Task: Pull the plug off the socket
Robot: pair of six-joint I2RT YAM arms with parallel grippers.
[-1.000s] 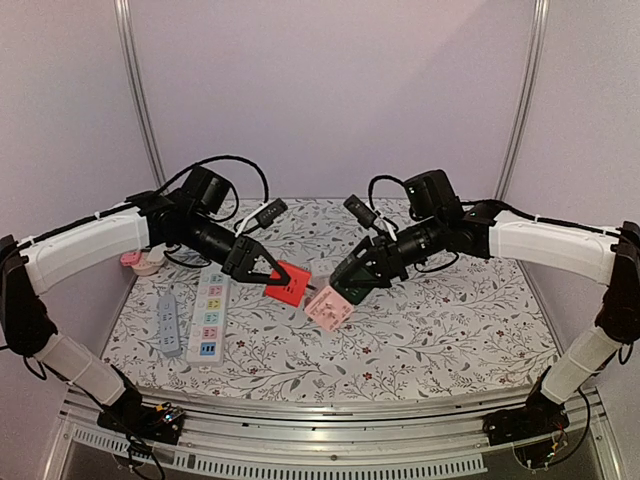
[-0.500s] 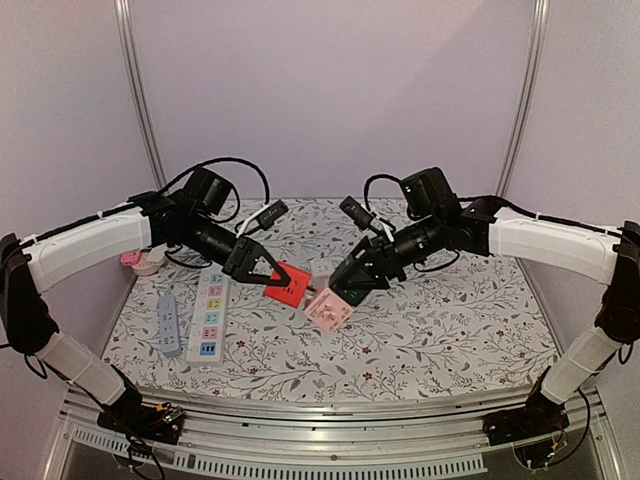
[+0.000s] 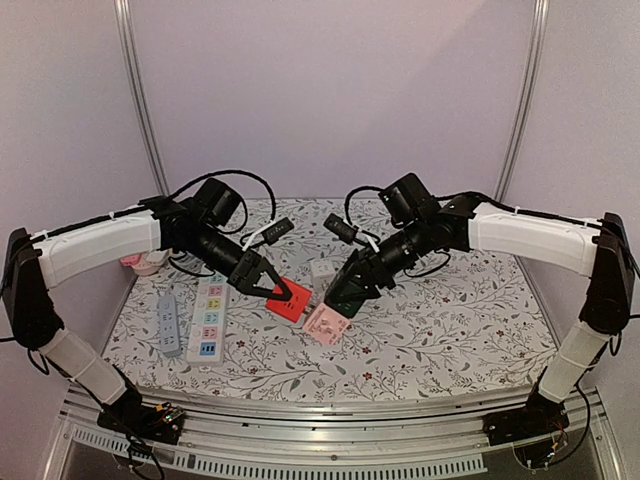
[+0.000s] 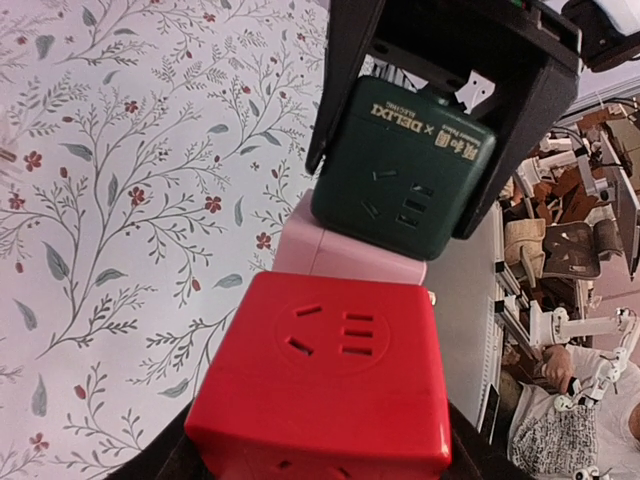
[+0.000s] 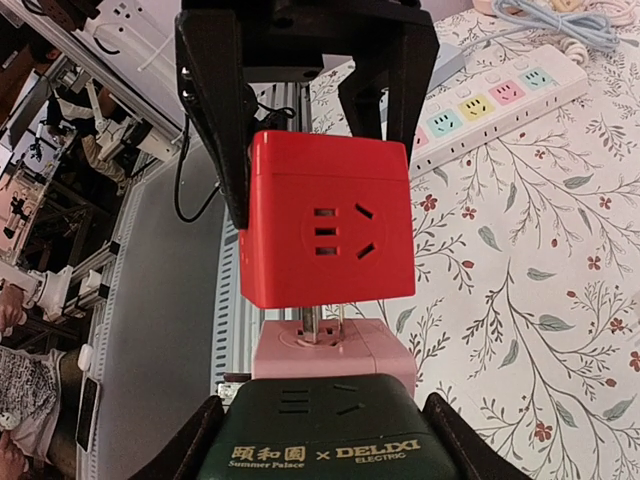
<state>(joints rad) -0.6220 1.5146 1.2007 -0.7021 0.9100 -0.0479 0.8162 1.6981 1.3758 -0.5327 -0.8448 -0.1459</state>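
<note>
On the floral table point(image 3: 450, 330), at the left, a white power strip point(image 3: 209, 318) with coloured sockets lies just beside a grey strip point(image 3: 170, 322) — a pinkish object point(image 3: 135, 261) sits farther back.

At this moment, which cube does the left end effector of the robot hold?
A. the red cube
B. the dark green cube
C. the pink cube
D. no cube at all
A: the left end effector grips the red cube from both sides, while the dark green cube sits in the right end effector.
</note>
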